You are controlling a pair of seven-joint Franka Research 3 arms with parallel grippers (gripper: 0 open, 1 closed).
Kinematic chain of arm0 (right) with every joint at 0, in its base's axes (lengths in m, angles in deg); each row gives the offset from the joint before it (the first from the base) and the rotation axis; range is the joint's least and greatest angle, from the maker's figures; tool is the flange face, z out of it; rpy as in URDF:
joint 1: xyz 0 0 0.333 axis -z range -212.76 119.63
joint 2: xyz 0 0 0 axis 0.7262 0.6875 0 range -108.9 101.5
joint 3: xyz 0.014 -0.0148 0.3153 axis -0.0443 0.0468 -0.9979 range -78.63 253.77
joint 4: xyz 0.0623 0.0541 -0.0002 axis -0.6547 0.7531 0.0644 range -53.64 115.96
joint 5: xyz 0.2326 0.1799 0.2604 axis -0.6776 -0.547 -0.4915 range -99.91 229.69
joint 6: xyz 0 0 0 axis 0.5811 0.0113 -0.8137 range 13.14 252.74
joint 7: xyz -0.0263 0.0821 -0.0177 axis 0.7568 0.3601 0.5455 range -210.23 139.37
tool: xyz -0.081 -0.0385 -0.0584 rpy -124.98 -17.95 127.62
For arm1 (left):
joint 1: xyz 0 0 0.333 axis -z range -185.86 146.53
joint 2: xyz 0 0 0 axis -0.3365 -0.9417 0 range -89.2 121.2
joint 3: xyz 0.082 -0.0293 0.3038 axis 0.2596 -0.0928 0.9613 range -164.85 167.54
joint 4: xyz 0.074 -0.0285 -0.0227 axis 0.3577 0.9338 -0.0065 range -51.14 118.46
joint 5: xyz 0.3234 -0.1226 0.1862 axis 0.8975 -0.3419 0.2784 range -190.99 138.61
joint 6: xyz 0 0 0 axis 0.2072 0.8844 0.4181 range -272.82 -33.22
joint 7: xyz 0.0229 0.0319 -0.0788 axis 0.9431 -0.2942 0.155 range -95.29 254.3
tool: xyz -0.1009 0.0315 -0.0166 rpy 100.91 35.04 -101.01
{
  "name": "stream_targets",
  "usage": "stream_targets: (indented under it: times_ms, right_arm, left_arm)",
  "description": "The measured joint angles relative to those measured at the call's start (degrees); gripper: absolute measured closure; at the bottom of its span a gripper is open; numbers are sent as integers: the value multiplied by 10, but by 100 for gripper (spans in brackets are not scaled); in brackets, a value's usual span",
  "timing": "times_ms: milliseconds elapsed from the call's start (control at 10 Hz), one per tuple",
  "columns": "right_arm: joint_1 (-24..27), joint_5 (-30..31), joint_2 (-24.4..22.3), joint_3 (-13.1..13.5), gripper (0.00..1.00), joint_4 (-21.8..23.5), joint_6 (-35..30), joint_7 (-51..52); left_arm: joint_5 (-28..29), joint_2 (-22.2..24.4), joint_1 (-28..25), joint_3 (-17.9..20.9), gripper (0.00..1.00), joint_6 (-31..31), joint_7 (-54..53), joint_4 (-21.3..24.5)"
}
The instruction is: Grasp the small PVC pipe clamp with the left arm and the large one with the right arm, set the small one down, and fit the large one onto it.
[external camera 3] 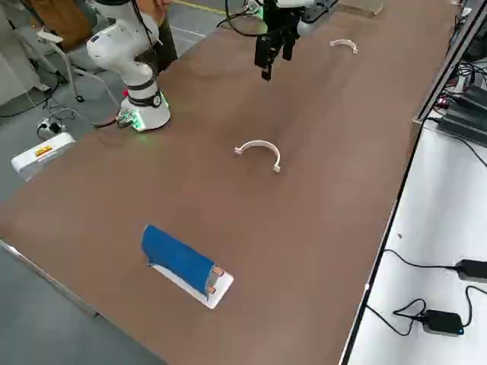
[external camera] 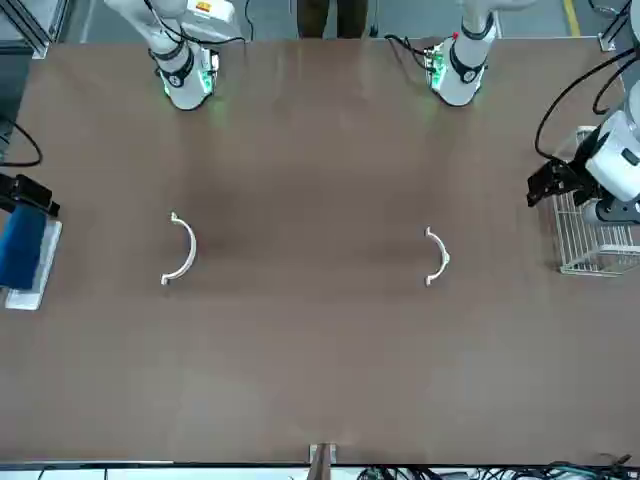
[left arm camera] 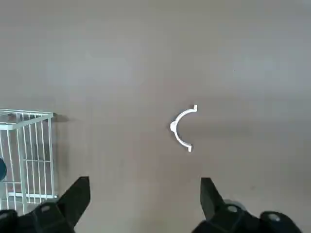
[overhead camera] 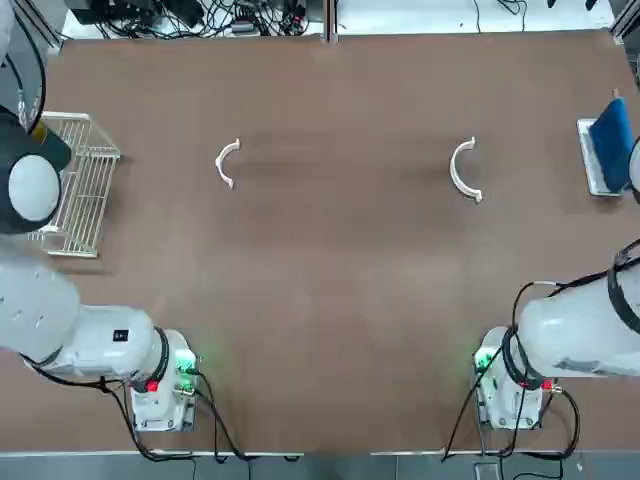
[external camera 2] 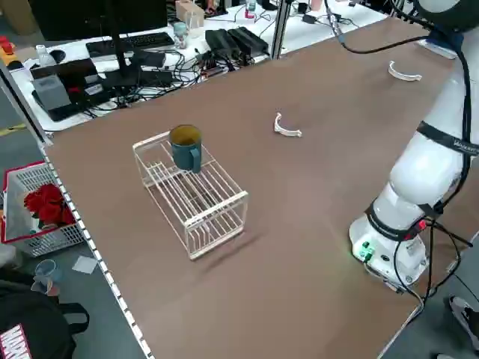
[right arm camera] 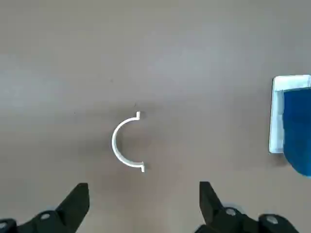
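- small clamp (overhead camera: 226,163) lay upper left of the top view, large clamp (overhead camera: 463,170) upper right, probably so each arm had its own
- left claw (left arm camera: 146,204) and right claw (right arm camera: 145,206), low in their wrist views, stood wide and empty, likely awaiting descent

This is a robotics lab: two white robot arms (overhead camera: 110,335) stand at one edge of the brown desk (external camera: 310,350), with many cables (overhead camera: 225,18) beyond the opposite edge.
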Motion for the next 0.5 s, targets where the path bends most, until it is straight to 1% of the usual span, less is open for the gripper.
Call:
stream_targets:
  times_ms: [100, 200, 500]
  right_arm:
    - [-12, 0, 0, 13, 0, 0, 0, -1]
    - [-10, 0, 0, 21, 0, 0, 0, 0]
    - [-5, 0, 0, 9, 0, 8, -3, 0]
  left_arm:
    - [0, 0, 0, 0, 0, 0, -1, 0]
    - [0, 0, 0, 0, 0, 0, -4, 0]
    - [0, -1, -2, 1, 0, 0, -7, 1]
